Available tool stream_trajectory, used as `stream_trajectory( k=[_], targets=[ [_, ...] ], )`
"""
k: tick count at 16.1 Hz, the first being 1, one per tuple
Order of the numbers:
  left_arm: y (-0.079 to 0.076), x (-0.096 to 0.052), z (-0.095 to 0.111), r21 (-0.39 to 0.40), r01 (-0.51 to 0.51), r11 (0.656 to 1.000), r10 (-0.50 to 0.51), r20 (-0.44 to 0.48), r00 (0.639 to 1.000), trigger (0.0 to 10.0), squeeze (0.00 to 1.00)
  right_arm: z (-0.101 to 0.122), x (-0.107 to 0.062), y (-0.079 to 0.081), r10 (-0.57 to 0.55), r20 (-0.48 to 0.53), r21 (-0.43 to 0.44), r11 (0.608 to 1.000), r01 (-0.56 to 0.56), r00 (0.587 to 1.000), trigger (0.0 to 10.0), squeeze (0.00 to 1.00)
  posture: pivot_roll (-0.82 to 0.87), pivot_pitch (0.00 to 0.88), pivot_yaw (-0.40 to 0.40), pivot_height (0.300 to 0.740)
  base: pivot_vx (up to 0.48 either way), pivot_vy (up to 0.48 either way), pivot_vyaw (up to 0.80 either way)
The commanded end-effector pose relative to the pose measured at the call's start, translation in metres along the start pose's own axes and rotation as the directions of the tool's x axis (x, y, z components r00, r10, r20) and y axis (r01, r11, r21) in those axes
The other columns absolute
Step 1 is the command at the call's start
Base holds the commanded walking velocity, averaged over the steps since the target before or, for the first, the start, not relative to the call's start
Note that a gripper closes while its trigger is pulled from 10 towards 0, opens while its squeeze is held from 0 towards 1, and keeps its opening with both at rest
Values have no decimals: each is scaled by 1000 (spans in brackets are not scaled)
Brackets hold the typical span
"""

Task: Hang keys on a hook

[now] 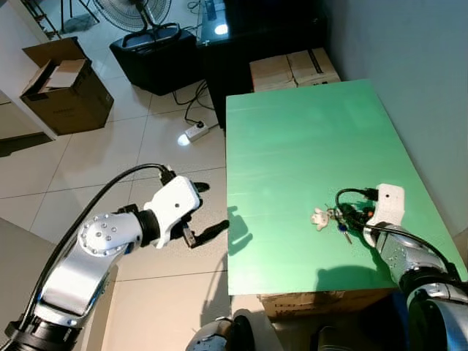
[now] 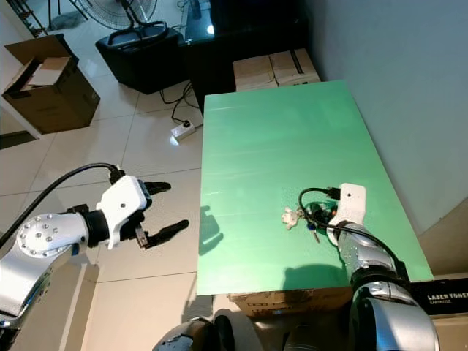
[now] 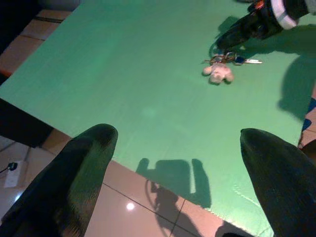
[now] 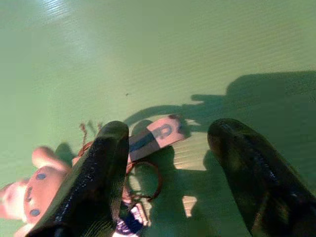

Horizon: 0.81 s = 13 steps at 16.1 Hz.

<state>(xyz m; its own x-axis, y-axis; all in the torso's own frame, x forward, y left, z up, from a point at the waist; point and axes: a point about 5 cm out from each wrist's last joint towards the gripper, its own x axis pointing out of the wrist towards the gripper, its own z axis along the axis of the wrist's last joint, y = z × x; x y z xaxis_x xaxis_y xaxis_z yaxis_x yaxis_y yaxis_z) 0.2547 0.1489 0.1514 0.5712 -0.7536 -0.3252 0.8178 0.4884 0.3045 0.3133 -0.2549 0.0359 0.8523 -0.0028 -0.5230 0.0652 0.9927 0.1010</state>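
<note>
A bunch of keys [image 1: 341, 218] with a small pale plush charm [image 1: 319, 218] lies on the green table [image 1: 292, 139], about midway across its front half. My right gripper [image 1: 352, 217] is down at the keys and open. In the right wrist view its two fingers straddle the key ring and a brownish key tag [image 4: 153, 136], with one finger [image 4: 98, 182] lying over part of the bunch and nothing pinched. My left gripper [image 1: 208, 212] hangs open over the tiled floor, left of the table's edge; the left wrist view looks across the table at the keys [image 3: 229, 60].
A grey wall runs along the table's right side. Beyond the far end stand flat cardboard boxes [image 1: 292, 69] and a black cabinet [image 1: 248, 36]. On the floor to the left are an open carton [image 1: 66, 84], a fan base [image 1: 150, 44] and a power strip [image 1: 194, 131].
</note>
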Motion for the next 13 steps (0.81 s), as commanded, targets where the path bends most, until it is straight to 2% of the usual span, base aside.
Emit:
stream_trajectory(
  k=[1, 2, 3, 4, 7, 8, 13],
  targets=[
    [0, -2, 0, -1, 4, 1000, -4, -6, 1000, 10000, 0, -5, 0, 2, 21, -48, -34, 999, -23, 999, 10000, 1000, 15, 158, 238, 740, 0, 0, 0],
    [0, -2, 1, -1, 5, 1000, -5, -6, 1000, 10000, 0, -6, 0, 2, 20, -54, -40, 999, -22, 998, 10000, 1000, 15, 156, 238, 740, 0, 0, 0],
    [0, -1, 1, 0, 7, 1000, -7, -6, 1000, 10000, 0, -6, 0, 1, 19, -63, -44, 999, -22, 998, 10000, 894, 14, 152, 240, 740, 0, 0, 0],
    [0, -1, 1, 0, 8, 1000, -8, -5, 1000, 10000, 0, -6, 0, 0, 23, -64, -45, 999, -26, 998, 10000, 0, 13, 151, 240, 740, 0, 0, 0],
    [0, -2, 1, 1, 11, 1000, -11, -6, 1000, 10000, 0, -6, 0, -1, 33, -67, -53, 998, -37, 997, 10000, 0, 8, 147, 243, 740, 0, 0, 0],
    [0, -2, 0, 1, 12, 1000, -12, -7, 1000, 10000, 0, -6, -1, -1, 37, -61, -59, 997, -40, 997, 0, 0, 4, 141, 244, 740, 0, 0, 0],
    [-2, -1, 0, 0, 12, 1000, -12, 1, 1000, 10000, 0, -5, -3, -5, 34, -22, -82, 996, -36, 999, 0, 0, -1, 127, 242, 740, 0, 0, 0]
  ],
)
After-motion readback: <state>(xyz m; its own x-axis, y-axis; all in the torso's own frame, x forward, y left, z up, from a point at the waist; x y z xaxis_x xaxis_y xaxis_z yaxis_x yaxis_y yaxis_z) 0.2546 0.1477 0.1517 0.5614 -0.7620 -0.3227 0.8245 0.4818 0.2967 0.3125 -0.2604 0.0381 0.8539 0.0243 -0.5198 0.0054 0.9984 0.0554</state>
